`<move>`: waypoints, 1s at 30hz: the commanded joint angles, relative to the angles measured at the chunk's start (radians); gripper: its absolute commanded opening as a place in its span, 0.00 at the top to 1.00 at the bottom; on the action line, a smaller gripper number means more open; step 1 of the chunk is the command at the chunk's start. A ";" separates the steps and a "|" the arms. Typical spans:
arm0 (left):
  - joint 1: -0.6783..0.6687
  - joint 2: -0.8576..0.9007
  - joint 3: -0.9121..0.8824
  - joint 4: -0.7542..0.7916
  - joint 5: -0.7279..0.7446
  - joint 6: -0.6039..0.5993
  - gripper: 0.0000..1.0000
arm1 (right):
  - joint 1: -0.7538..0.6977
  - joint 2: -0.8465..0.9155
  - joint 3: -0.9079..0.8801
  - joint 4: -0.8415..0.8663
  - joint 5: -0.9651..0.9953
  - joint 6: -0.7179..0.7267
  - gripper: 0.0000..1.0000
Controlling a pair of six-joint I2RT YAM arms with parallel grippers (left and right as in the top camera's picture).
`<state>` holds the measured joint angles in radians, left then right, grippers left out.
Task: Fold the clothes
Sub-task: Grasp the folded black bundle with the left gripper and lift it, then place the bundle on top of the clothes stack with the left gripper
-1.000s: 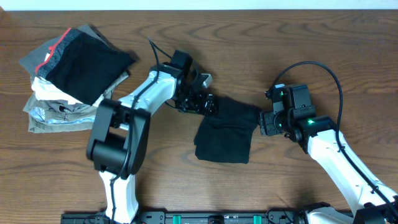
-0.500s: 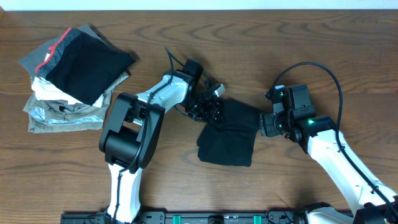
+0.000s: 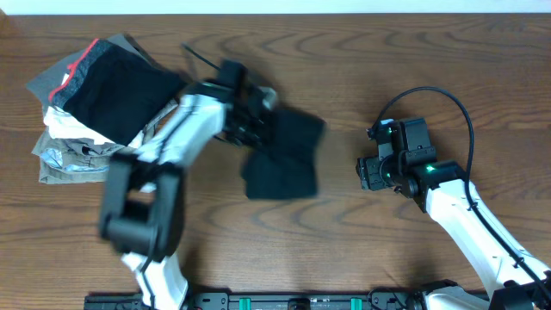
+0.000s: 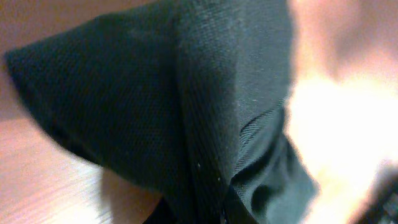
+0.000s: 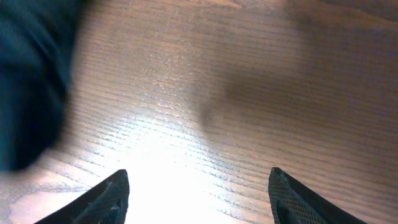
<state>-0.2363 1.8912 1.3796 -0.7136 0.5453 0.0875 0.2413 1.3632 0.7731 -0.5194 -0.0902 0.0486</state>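
Overhead: shows the black T-shirt [image 3: 280, 159] hanging from the left gripper over the wooden table [image 3: 344, 52], to the right of the pile of folded garments [image 3: 86, 120] and a little apart from it. Shows the left gripper [image 3: 248, 127] blurred, clenched on the shirt edge that faces the pile. Shows the right gripper [image 3: 363, 172] far to the right of the pile, beyond the T-shirt and not touching it, with jaws released over bare wood.

Left wrist: fills about half with black knitted fabric, bunched in a thick fold very near to the lens. Cannot make out the fingers themselves here.

Right wrist: shows two dark fingertips [image 5: 115, 196] standing apart with only wood grain between them. Shows also a dark blur of the T-shirt on the side toward the pile.
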 commanded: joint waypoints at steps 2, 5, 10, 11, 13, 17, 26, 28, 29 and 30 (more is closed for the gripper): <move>0.108 -0.151 0.020 0.010 -0.173 0.095 0.94 | 0.014 -0.004 0.011 -0.001 0.011 -0.002 0.30; 0.188 -0.201 0.023 0.052 -0.177 0.121 0.94 | 0.014 -0.004 0.011 -0.001 0.011 -0.002 0.30; 0.328 -0.216 0.041 0.135 -0.176 0.122 0.94 | 0.014 -0.004 0.011 -0.007 0.011 -0.002 0.30; 0.359 -0.216 0.041 0.166 -0.176 0.122 0.94 | 0.014 -0.003 0.011 -0.010 0.011 -0.002 0.30; 0.404 -0.216 0.041 0.218 -0.176 0.121 0.95 | 0.014 -0.004 0.011 -0.013 0.011 -0.002 0.30; 0.484 -0.216 0.041 0.320 -0.175 0.117 0.94 | 0.014 -0.004 0.011 -0.016 0.011 -0.001 0.30; 0.608 -0.189 0.041 0.400 -0.177 0.117 0.93 | 0.014 -0.004 0.011 -0.016 0.011 -0.001 0.30; 0.634 -0.171 0.041 0.411 -0.177 0.105 0.93 | 0.014 -0.004 0.011 -0.016 0.011 -0.001 0.30; 0.649 -0.161 0.041 0.420 -0.177 0.089 0.93 | 0.014 -0.003 0.011 -0.017 0.011 -0.002 0.30; 0.666 -0.150 0.041 0.433 -0.177 0.068 0.94 | 0.014 -0.004 0.011 -0.017 0.011 -0.002 0.30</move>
<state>0.3843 1.7119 1.3884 -0.3088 0.3710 0.1833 0.2413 1.3632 0.7731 -0.5350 -0.0860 0.0486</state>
